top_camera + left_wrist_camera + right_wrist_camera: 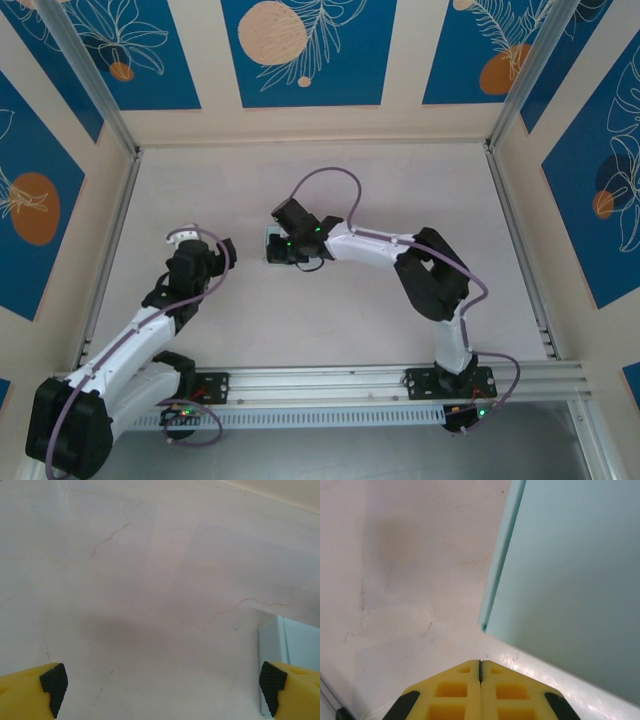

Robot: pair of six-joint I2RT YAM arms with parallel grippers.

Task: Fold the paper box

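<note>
Pale table (380,180) had your left end effector (162,682) spread wide over bare surface, while your right end effector (480,666) sat pinched together just beside the paper box (570,580).

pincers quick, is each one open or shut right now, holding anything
left pincer: open wide, holding nothing
right pincer: shut, nothing between its fingers; the paper box sits just ahead of it
</note>
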